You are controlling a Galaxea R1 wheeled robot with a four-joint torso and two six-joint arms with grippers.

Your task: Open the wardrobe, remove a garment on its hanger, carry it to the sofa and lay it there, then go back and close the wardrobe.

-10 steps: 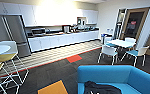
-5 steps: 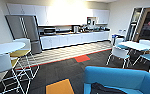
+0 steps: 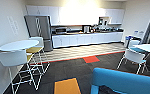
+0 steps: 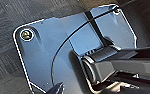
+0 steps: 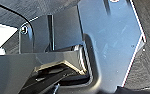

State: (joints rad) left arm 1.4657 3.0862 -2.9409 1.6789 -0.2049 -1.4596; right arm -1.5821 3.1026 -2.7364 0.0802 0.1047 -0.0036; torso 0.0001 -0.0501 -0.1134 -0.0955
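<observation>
Since the earlier frame the head camera had swung left, so the steel refrigerator sat nearer centre and the round white table showed in full. The turquoise sofa lay at lower right. Finger positions could not be told.

One sofa, one fridge, two tables, one microwave
</observation>
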